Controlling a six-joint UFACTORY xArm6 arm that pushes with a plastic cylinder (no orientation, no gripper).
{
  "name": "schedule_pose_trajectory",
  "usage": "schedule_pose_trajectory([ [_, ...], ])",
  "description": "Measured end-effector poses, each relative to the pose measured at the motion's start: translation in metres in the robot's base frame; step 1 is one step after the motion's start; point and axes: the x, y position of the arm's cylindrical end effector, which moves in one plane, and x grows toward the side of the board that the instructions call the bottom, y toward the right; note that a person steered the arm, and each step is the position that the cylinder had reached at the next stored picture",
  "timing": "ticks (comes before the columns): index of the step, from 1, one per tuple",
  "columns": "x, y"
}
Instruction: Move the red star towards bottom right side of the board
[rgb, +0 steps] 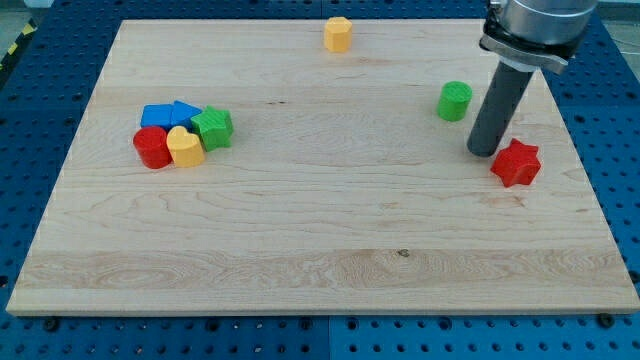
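Note:
The red star (516, 162) lies on the wooden board (320, 250) at the view's right, about mid-height. My tip (484, 152) stands just to the star's upper left, touching or almost touching it. The dark rod rises from the tip to the arm at the view's top right.
A green cylinder (454, 101) sits up and left of the tip. A yellow block (338, 34) is near the top edge. At the view's left a cluster holds a blue block (168, 115), a green block (213, 128), a red cylinder (152, 148) and a yellow heart (184, 147).

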Motion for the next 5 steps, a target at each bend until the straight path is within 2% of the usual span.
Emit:
schedule_pose_trajectory([
  [2, -0.009, 0.020],
  [3, 0.013, 0.031],
  [5, 0.015, 0.053],
])
